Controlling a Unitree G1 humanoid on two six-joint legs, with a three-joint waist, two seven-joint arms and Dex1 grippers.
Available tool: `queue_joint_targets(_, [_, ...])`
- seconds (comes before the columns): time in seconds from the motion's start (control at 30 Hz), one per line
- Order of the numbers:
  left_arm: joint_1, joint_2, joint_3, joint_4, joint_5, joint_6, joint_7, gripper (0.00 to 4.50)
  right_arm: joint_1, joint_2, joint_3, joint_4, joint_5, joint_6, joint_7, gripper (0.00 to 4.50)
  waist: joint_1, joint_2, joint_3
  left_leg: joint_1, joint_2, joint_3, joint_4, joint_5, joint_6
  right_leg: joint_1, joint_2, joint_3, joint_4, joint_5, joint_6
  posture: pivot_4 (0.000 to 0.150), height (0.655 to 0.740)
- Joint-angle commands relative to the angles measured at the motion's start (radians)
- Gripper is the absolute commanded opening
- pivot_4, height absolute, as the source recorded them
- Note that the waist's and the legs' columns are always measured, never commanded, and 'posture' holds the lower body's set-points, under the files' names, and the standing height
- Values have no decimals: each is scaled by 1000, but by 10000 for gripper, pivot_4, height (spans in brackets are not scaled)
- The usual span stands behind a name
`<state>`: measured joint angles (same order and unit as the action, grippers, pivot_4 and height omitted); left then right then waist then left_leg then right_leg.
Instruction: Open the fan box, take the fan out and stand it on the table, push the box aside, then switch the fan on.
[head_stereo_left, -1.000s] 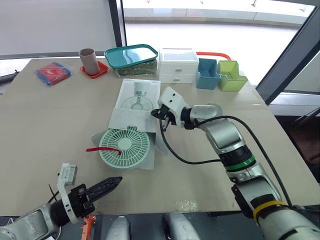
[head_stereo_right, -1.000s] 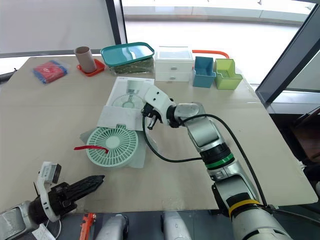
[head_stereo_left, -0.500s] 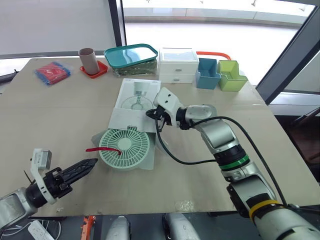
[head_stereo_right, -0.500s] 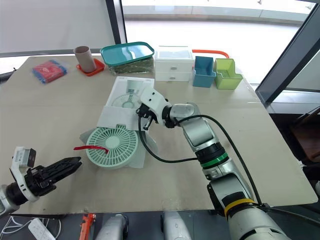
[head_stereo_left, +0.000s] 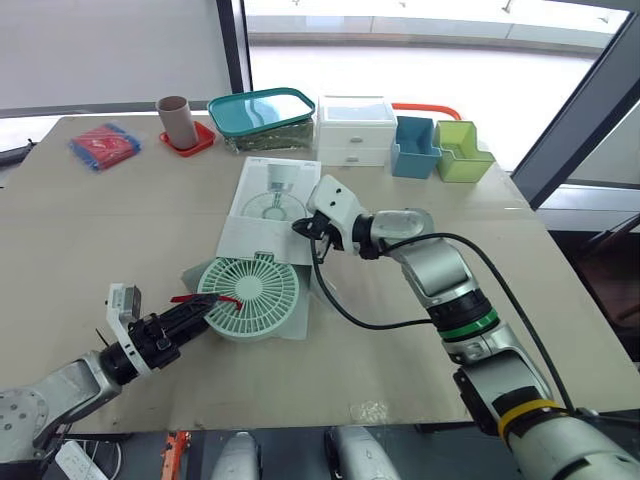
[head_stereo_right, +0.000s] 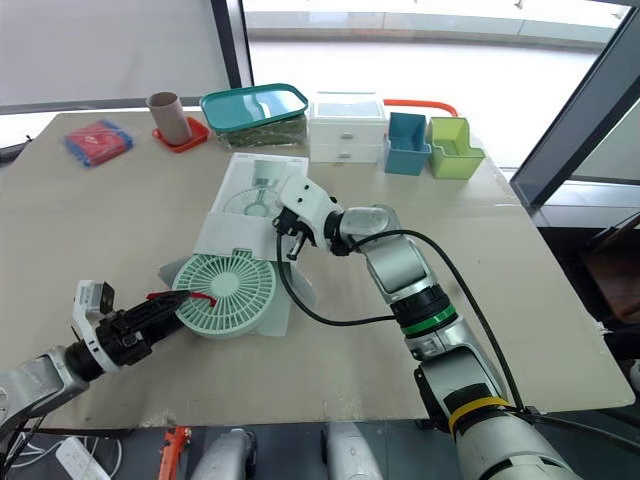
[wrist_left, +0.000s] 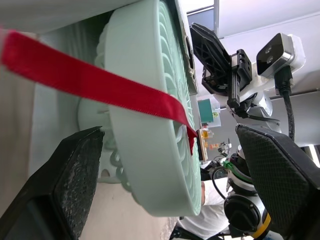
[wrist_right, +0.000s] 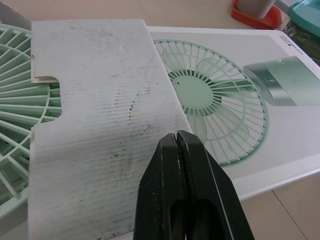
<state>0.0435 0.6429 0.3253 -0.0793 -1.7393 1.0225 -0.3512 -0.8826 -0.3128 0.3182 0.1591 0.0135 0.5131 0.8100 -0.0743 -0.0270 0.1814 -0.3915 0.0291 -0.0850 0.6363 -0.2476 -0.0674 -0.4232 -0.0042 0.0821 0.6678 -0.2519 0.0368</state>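
fan (head_stereo_left: 250, 292) looks light, grille fragile; grip the stiff rim. left gripper (head_stereo_left: 200, 312) wide open astride it, right gripper (head_stereo_left: 312, 232) shut, empty, over box flap (wrist_right: 100, 125).

Stereo head pair and wrist cameras.
Both eyes overlook the table (head_stereo_left: 100, 230) from above; wrist cameras sit close beside the fan (head_stereo_left: 260, 295).

Left arm (head_stereo_left: 68, 385): I see it reaching in low from the near left, forearm almost level. Left gripper (head_stereo_left: 200, 312): both black fingers (wrist_left: 65, 185) stand well apart, pointing forward and rightward. Right arm (head_stereo_left: 450, 290): stretched forward, bent at the elbow, forearm angled leftward. Right gripper (head_stereo_left: 306, 230): fingers (wrist_right: 167, 192) pressed flat together, tips aimed down and left.
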Motion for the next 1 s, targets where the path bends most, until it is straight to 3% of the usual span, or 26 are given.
queue_joint_targets(0.03, [-33,-25,1,23,-3,1,19,44753,-10,-9,-6,-37,-3,3,3,0,0,0,0,0,0,0,0,0,0,0,0,0,0,0,0,1500,7400])
queue_joint_targets(0.1, [-53,-42,3,38,-4,-2,28,40810,-7,-11,-6,-42,-5,6,1,0,0,0,0,0,0,0,0,0,0,0,0,0,0,0,0,1500,7400])
queue_joint_targets(0.13, [-57,-43,3,33,13,2,18,36035,-6,-12,-6,-43,-5,7,0,0,0,0,0,0,0,0,0,0,0,0,0,0,0,0,0,1500,7400])
queue_joint_targets(0.33, [-58,-53,18,41,16,14,20,17021,-8,-14,-9,-44,-3,12,-3,0,0,0,0,0,0,0,0,0,0,0,0,0,0,1,0,1500,7400])
queue_joint_targets(0.63, [-12,-70,13,3,-33,26,78,16416,-12,-9,-9,-41,-2,11,-8,0,0,0,0,0,0,0,0,0,-1,0,0,0,0,1,0,1500,7400])
queue_joint_targets(0.87, [146,-79,32,-127,-203,-25,195,16416,-8,-5,-9,-41,-2,11,-13,0,0,0,0,0,0,0,0,0,-1,0,-1,0,1,1,0,1500,7400])
queue_joint_targets(1.0, [261,-93,45,-224,-233,-46,218,16416,-3,-1,-7,-42,1,8,-13,0,0,0,0,0,0,0,1,0,-1,0,-1,0,1,1,0,1500,7400])
